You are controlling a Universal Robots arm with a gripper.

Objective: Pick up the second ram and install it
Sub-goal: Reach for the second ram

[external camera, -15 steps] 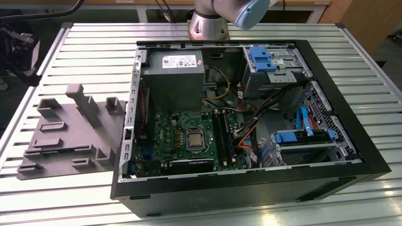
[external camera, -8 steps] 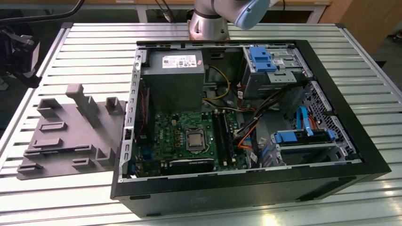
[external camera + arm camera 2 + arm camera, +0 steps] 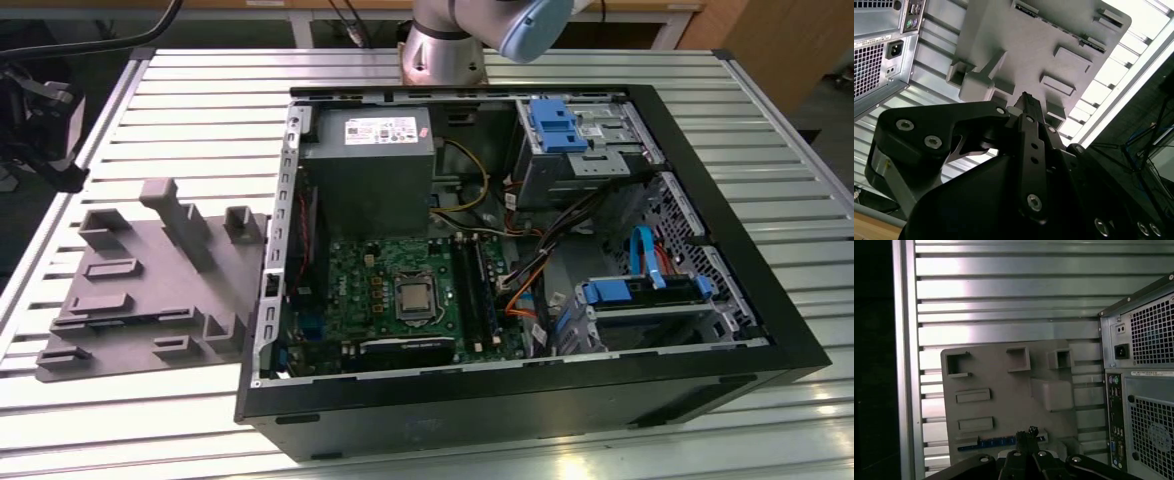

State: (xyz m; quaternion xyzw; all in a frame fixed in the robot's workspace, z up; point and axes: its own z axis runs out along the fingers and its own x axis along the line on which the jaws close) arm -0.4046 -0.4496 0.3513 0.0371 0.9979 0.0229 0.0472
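Note:
The second ram (image 3: 988, 443) is a narrow dark-blue stick lying flat in a slot of the grey moulded tray (image 3: 1004, 410). In the first wrist view my gripper (image 3: 1027, 434) hangs above the tray, its black fingertips close together beside one end of the stick and holding nothing. The second wrist view has the gripper (image 3: 1025, 98) over the same tray (image 3: 1019, 35). In the exterior view the open computer case (image 3: 534, 390) lies on its side, the long black memory slots (image 3: 475, 280) running beside the processor socket on the green board.
The tray (image 3: 147, 300) sits on the slatted metal table (image 3: 200, 100) at the exterior view's left of the case, with one tall post rising from it. A grey power-supply box (image 3: 367, 170), blue drive brackets and loose cables fill the case. The case's rear panel (image 3: 1141, 390) stands close to the tray.

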